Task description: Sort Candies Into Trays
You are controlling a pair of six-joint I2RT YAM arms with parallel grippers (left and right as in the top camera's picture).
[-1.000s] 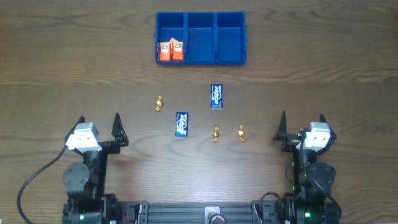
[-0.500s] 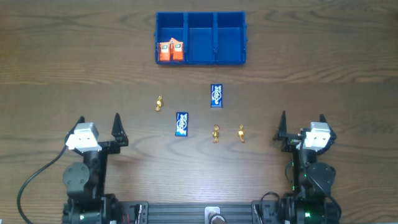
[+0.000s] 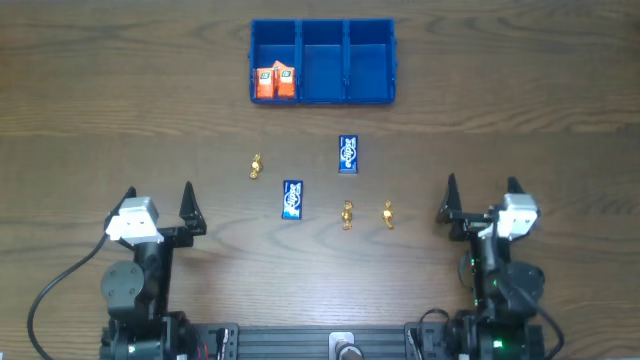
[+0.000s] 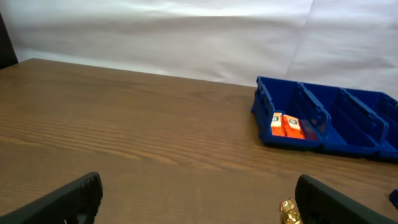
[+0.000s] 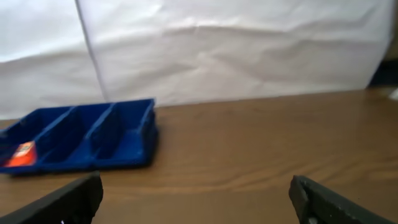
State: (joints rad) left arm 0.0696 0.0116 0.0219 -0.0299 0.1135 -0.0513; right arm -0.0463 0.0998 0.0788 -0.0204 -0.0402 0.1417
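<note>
Five loose candies: they lie on the brown wooden table (image 3: 560,110), between the two claws and the tray
Blue bars: one flat blue wrapped bar (image 3: 348,154) lies nearer the tray, and the other blue wrapped bar (image 3: 292,199) lies nearer the robot; each lies long-ways, one short end to the tray and one short end to the robot
Gold sweets: one small gold twisted sweet (image 3: 256,166) lies over on the left; the middle gold sweet (image 3: 347,215) and the right gold sweet (image 3: 387,214) lie side by side, not touching
Sorted ones: two orange wrapped candies (image 3: 275,82) sit touching in the left box of the tray
Tray: the blue plastic tray with three boxes (image 3: 322,100) sits at the far side of the table
Right claw (image 3: 481,185): fingers spread wide, nothing held, raised well above the table by its base
Left claw (image 3: 159,190): fingers spread wide too, nothing held, raised well above the table by its base
What matters next: the right gold sweet lies just to the left of the right claw, toward the middle, and I think that is the closest pair; the left claw is nearest the left gold sweet, but farther off; a blue bar looks best pinched across its thin width, one finger on each long side
</note>
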